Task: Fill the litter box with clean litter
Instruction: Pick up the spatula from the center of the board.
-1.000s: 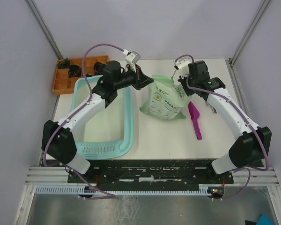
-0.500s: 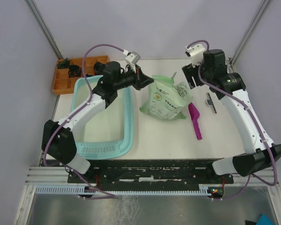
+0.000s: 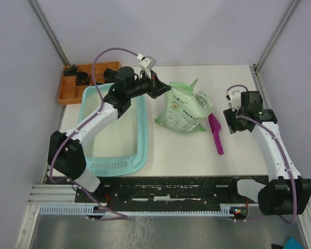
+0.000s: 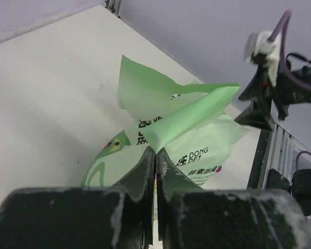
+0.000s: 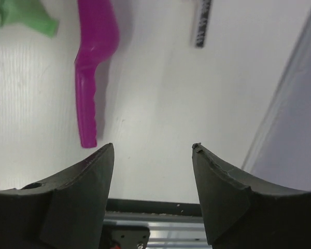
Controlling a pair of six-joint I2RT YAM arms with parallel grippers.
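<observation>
The litter box, at 9 o'clock from the bag, shows a bare floor; filling not started. Left gripper clamps the bag's top flap; right gripper open, empty

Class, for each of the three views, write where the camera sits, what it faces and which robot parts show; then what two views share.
Top external: above and behind, looking down on the table; left arm, right arm, litter box, bag, scoop.
Left wrist: behind the left gripper, facing the bag its shut fingers pinch; right arm beyond.
Right wrist: above the open right gripper, facing down at the scoop.
Shared: top and left wrist, the bag; top and right wrist, the scoop.
</observation>
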